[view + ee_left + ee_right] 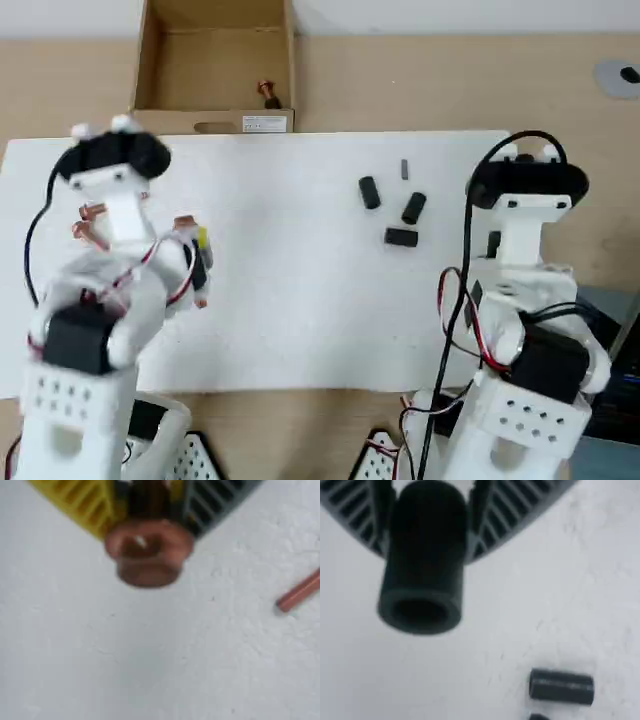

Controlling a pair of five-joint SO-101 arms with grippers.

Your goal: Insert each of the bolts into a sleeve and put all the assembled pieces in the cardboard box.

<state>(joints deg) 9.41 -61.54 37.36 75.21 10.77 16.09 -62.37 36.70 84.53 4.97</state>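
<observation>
Three short black cylindrical sleeves (pixel 401 237) lie loose on the white mat (pixel 280 330), each axis turned differently. A fourth black sleeve (pixel 422 580) is clamped in the right gripper (pixel 431 512), its bore facing the wrist camera. The left gripper (pixel 150 502) pinches one copper flanged bolt (pixel 149 555), head outward — a second copper shaft (pixel 299 591) lies nearby. One copper piece (pixel 268 93) sits in the open cardboard box (pixel 150 70).

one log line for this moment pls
left jaws: shut on bolt | right jaws: shut on sleeve | mat: three loose sleeves | cardboard box: one piece inside
</observation>
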